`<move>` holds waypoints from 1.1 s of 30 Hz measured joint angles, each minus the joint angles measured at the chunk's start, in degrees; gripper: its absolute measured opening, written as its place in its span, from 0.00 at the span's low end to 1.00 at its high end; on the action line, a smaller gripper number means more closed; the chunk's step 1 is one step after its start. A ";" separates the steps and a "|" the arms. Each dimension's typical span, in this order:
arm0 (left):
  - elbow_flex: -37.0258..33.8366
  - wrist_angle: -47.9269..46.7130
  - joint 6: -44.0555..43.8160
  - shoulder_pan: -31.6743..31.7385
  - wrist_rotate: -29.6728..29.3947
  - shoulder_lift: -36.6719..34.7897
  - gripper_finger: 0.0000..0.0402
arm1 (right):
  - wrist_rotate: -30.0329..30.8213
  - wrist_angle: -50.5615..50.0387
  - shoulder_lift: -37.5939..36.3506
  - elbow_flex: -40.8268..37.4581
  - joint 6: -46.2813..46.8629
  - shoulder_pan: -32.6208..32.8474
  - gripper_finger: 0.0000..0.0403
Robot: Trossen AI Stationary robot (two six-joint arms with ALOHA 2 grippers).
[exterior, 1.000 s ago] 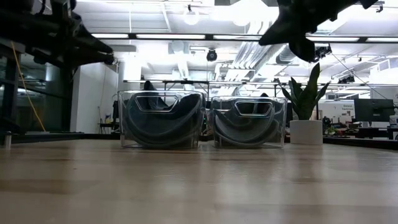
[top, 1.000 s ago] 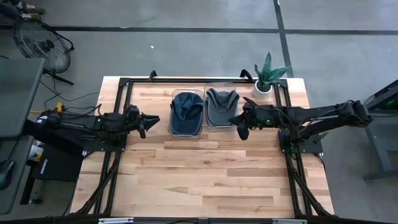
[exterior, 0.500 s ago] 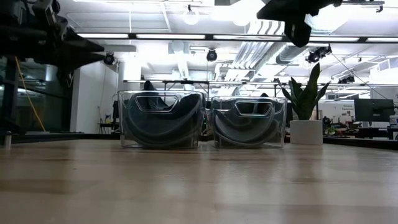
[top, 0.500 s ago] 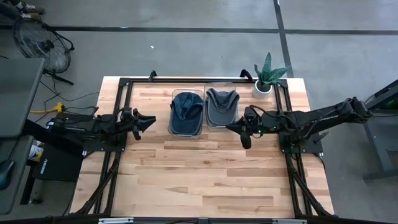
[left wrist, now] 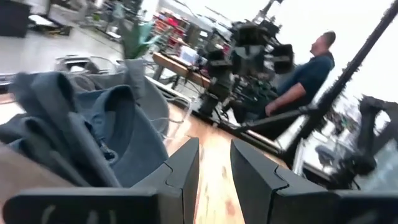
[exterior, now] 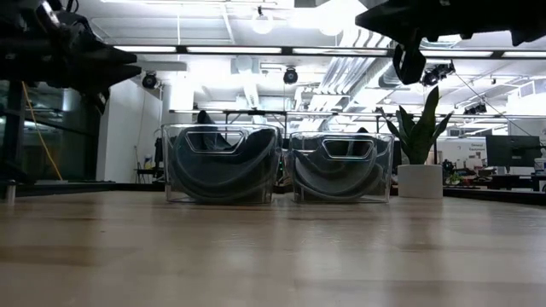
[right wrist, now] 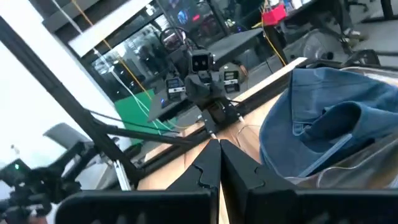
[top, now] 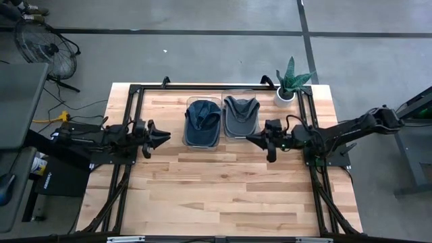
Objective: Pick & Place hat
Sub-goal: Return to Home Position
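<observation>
The blue cap (top: 202, 121) lies inside the left transparent bin (top: 187, 135) at the back middle of the worktop (top: 223, 192). Just beside it on the right arm's side, a second clear bin (top: 255, 120) holds a grey cap (top: 241, 111). Both arms hang above the boards, one at either side of the pair of bins, with their fingers pointing inward at them. The left pincer (top: 160, 135) is released, a clear gap showing between its two dark fingers in its own wrist view, and it carries nothing. The right pincer (top: 251, 139) is clenched, fingertips meeting, and is likewise empty. The blue cap sits between the two, with the left pincer nearer it and level with its bin, while the right pincer is nearest the grey cap's bin. The cap's long axis runs from the back edge toward the front, across the line joining the two pincers. With the cap placed, what remains looks like a retreat, and each arm only needs to draw straight back toward its own base, away from the bins, so nothing should be disturbed. A potted plant (top: 291, 82) stands at the back corner by the right arm, and a seated person (left wrist: 311, 68) shows beyond the worktop in the left wrist view. No brand, label or writing can be read anywhere.
</observation>
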 joint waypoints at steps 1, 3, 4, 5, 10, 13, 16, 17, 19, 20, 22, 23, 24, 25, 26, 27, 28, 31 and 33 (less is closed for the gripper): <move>-0.02 -0.15 0.85 0.02 1.30 0.00 0.22 | -0.22 0.60 0.00 -0.37 -0.73 -0.09 0.00; -0.02 -0.68 2.55 0.02 4.87 0.00 0.22 | -0.32 1.12 0.00 -0.96 -2.16 -0.09 0.00; -0.04 -0.76 3.29 0.02 6.19 0.02 0.22 | 0.14 1.47 0.00 -1.43 -2.56 -0.09 0.00; -0.06 -0.72 3.70 0.01 7.16 0.02 0.22 | 0.77 1.48 0.00 -1.91 -2.80 -0.11 0.00; -0.11 -1.33 3.94 0.00 5.64 0.03 0.22 | 2.39 6.01 0.02 -4.97 -3.85 -0.11 0.00; -0.13 -1.19 3.94 0.00 3.77 0.00 0.22 | 3.74 15.83 -0.63 -10.27 -3.04 -0.09 0.00; -0.13 -0.87 3.92 0.00 1.36 0.02 0.22 | 5.83 23.70 -3.09 -16.22 -0.81 -0.11 0.00; -0.15 -0.76 3.92 0.00 0.45 0.00 0.22 | 6.38 24.24 -4.18 -17.58 -0.30 -0.11 0.00; -0.15 -0.61 3.93 0.00 -1.19 0.00 0.22 | 7.30 23.99 -6.54 -19.46 -0.23 -0.11 0.00; -0.06 -0.80 3.92 0.00 -1.67 0.00 0.22 | 7.69 23.99 -7.78 -19.99 -0.78 -0.11 0.00; 0.24 -1.20 3.89 0.00 -2.04 0.02 0.22 | 8.02 23.98 -10.24 -20.55 -3.13 -0.13 0.00; 0.29 -1.22 3.74 0.00 -2.02 0.02 0.22 | 8.41 23.86 -11.53 -20.89 -4.57 -0.12 0.00; 0.39 -1.22 3.71 0.00 -1.98 0.02 0.22 | 8.97 23.45 -12.92 -21.22 -5.76 -0.11 0.00; 0.47 -1.21 3.71 0.00 -1.98 0.00 0.22 | 9.21 23.12 -14.44 -21.67 -6.63 -0.11 0.00; 0.48 -1.08 3.68 0.00 -1.98 0.00 0.22 | 9.48 22.67 -16.02 -22.31 -7.40 -0.11 0.00; 0.48 -0.95 3.68 0.00 -1.98 0.02 0.22 | 9.67 21.98 -17.73 -23.00 -7.80 -0.12 0.00; 0.50 -0.96 3.66 0.00 -1.97 0.00 0.22 | 9.87 20.05 -19.32 -23.11 -7.90 -0.15 0.00; 0.52 -1.13 3.60 0.00 -1.96 0.02 0.22 | 9.55 11.06 -25.13 -23.10 -7.86 -0.22 0.00; 0.52 -1.31 3.57 0.00 -1.94 0.02 0.22 | 9.47 5.63 -29.12 -23.10 -8.12 -0.22 0.00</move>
